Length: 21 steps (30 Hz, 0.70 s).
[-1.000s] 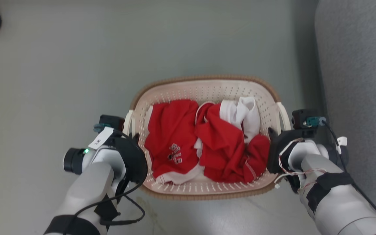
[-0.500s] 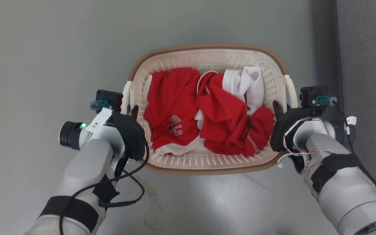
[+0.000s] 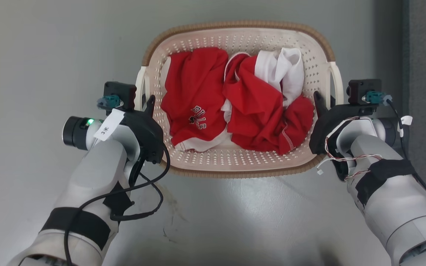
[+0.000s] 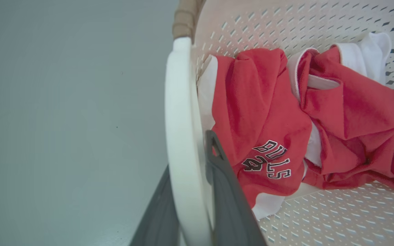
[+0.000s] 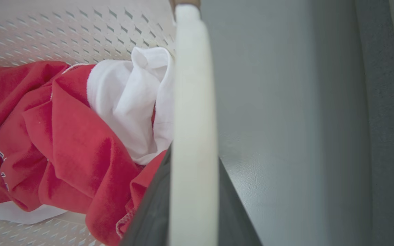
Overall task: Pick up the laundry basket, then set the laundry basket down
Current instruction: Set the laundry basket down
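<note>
Left wrist view: gripper (image 4: 191,153) astride handle (image 4: 180,102)

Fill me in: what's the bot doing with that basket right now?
The robot holds the laundry basket with both arms. The left gripper clamps the left handle and the right gripper clamps the right handle, each with one finger inside the basket and one outside. Red and white clothes lie in it. The basket is still off the grey floor.
</note>
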{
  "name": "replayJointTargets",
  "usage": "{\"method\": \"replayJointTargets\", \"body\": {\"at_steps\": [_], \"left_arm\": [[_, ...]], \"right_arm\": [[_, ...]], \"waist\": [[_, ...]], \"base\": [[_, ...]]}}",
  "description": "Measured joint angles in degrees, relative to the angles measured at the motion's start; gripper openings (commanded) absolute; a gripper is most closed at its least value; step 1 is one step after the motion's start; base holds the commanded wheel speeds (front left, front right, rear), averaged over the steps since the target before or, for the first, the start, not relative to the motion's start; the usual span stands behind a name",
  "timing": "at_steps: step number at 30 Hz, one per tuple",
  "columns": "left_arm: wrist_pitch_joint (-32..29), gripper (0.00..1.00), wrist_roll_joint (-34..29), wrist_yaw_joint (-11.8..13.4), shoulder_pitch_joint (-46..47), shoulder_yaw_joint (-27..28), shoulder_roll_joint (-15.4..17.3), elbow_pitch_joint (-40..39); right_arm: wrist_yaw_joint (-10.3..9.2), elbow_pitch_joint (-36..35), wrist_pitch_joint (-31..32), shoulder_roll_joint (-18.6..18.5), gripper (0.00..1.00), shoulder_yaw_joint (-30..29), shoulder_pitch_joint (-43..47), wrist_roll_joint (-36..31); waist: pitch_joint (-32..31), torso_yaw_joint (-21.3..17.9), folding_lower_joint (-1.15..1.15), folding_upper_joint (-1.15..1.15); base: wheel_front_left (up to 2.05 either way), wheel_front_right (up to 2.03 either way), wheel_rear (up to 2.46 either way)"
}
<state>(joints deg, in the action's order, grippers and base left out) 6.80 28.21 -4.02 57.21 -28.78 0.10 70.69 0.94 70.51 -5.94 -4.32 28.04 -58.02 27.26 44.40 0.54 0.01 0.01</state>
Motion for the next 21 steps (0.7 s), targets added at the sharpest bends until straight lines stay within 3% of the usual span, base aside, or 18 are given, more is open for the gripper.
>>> {"method": "replayJointTargets", "body": {"at_steps": [21], "left_arm": [[3.45,0.00,-0.48,0.08,3.41,-0.43,0.01,0.45]], "right_arm": [[-0.18,0.25,-3.33,-0.31,0.00,0.10,-2.96,-0.14]], "waist": [[5.96,0.78,-0.01,0.00]], "base": [[0.00,0.00,0.00]]}}
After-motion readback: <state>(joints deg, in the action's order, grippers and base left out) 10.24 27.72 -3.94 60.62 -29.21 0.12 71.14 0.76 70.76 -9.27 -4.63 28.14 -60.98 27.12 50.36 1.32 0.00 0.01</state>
